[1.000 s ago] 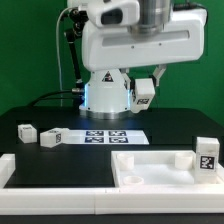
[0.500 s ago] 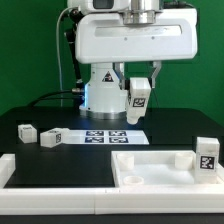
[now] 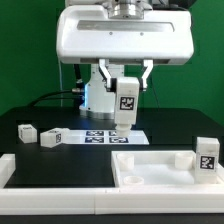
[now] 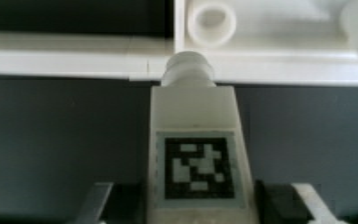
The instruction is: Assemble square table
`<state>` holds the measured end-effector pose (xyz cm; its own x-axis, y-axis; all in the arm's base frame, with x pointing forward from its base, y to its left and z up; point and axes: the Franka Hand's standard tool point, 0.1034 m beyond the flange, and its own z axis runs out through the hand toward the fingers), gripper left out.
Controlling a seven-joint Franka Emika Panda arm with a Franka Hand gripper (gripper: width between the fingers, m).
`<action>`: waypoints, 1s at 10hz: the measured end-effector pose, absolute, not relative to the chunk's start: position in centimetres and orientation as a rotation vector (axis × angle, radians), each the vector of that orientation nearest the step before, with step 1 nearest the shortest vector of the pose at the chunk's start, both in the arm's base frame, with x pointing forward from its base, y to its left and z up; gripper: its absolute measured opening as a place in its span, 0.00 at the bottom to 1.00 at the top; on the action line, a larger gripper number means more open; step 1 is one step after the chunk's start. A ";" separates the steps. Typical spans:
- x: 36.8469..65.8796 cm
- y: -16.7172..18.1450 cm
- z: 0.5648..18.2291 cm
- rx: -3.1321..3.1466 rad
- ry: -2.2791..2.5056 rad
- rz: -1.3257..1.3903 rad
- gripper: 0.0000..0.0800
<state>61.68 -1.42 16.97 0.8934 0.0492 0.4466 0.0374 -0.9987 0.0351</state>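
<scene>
You have the jaws clamped on a tagged white leg [image 3: 127,100], upright between them with its tag facing the exterior camera and its lower end overlapping the marker board [image 3: 95,135]. The square tabletop [image 3: 160,165] lies on the bench [image 3: 60,160] at the exterior view's right, well apart from the jaws. Another leg [image 3: 207,155] stands at its right end. Two more legs [image 3: 25,131] [image 3: 50,138] lie at the left.

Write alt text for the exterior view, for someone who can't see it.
A robot gripper holds a white tagged leg upright above a black table, near the marker board. Two more legs lie at the exterior view's left; the white tabletop and another leg sit at its right.
</scene>
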 end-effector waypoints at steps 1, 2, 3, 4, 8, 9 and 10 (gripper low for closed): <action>61.5 -2.4 17.1 2.949 0.099 0.827 0.36; 60.9 -2.6 16.6 2.932 0.096 0.841 0.36; 60.9 -2.5 16.5 2.941 0.097 0.828 0.36; 60.9 -2.5 16.5 2.941 0.097 0.828 0.36; 61.3 -2.8 15.9 2.939 0.096 0.854 0.36; 61.7 -2.2 16.3 2.948 0.095 0.891 0.36; 62.1 -1.4 16.7 2.963 0.092 0.923 0.36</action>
